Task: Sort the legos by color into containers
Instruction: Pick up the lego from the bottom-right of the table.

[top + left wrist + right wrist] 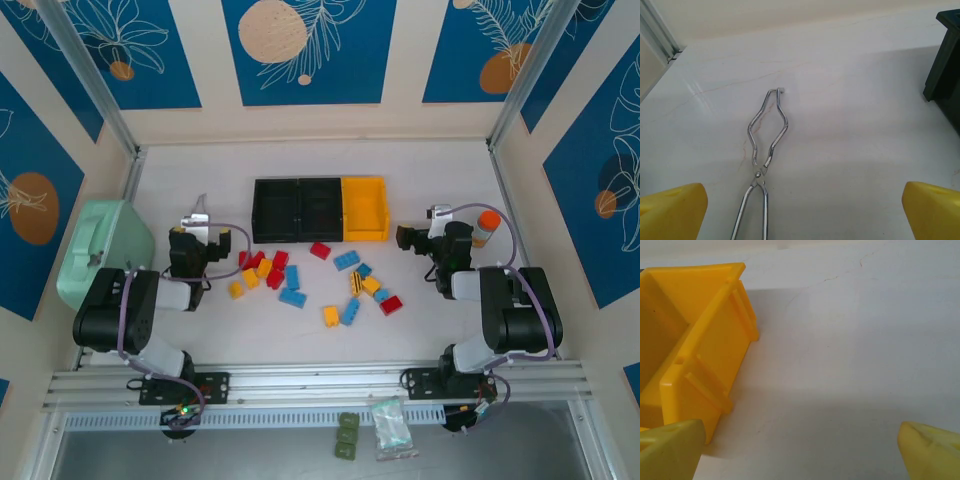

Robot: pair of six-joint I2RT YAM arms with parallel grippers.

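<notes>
Red, yellow and blue legos (292,297) lie scattered on the white table between my two arms, among them a red one (320,250) and a yellow one (330,316). Behind them stand the containers in a row: two black bins (298,210) and one yellow bin (365,208). The left gripper (197,240) (802,215) hovers open left of the legos, its yellow fingertips (675,210) wide apart over bare table. My right gripper (413,238) (800,455) is open just right of the yellow bin (700,355), with nothing between its fingertips (932,450).
Metal tongs (198,213) (767,145) lie just ahead of the left gripper. A black bin's corner (945,60) is at its right. A mint-green lidded box (100,250) stands at far left and an orange-capped bottle (485,228) at right. A small bag (390,428) lies below the front rail.
</notes>
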